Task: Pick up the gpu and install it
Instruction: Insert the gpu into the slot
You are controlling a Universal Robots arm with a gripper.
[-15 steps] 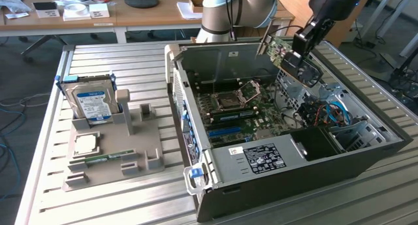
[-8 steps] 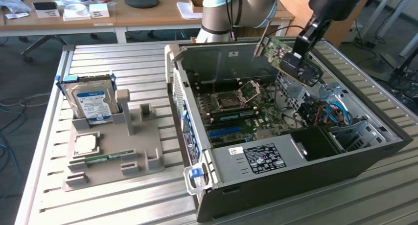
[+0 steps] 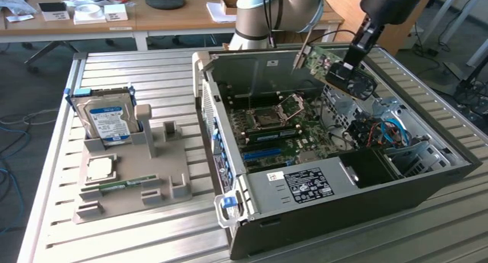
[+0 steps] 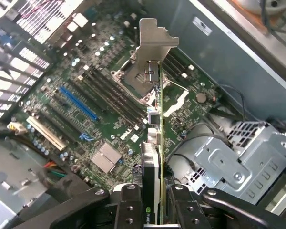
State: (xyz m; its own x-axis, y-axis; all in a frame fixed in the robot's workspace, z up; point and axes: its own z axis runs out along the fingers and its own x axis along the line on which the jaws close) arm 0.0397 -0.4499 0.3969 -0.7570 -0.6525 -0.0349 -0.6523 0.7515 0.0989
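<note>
Gpu: the gpu [image 3: 326, 58] [image 4: 155, 157] hangs in the air over the open computer case [image 3: 320, 186], above the far side of the motherboard [image 3: 282, 131] [image 4: 100, 109] and touching nothing below it.
Claw: the gripper [image 3: 347, 70] [image 4: 155, 212] is clamped on the gpu, one finger pressed to each flat face of the card.
Long axis: it runs straight out from the gripper to the card's metal bracket [image 3: 300, 56] [image 4: 152, 43]. In the exterior view, the bracket end points toward the exterior view's left and the fan end lies lower, toward the exterior view's right.
Attitude: the card stands on edge and tilted. The wrist view meets it edge-on, a thin green line over the board, with a blue slot [image 4: 78, 102] well to one side.
Arm: the grey robot arm [image 3: 267, 11] rises behind the case.
Surface: a slatted metal table [image 3: 137, 74] carries the case and, beside it on the exterior view's left, a grey fixture [image 3: 171, 160].
Fixture: a hard drive [image 3: 107, 117] stands upright in it, and a green RAM stick [image 3: 122, 184] lies flat.
Room: a wooden desk [image 3: 175, 20] with small white boxes stands behind, and loose cables trail on the floor.
</note>
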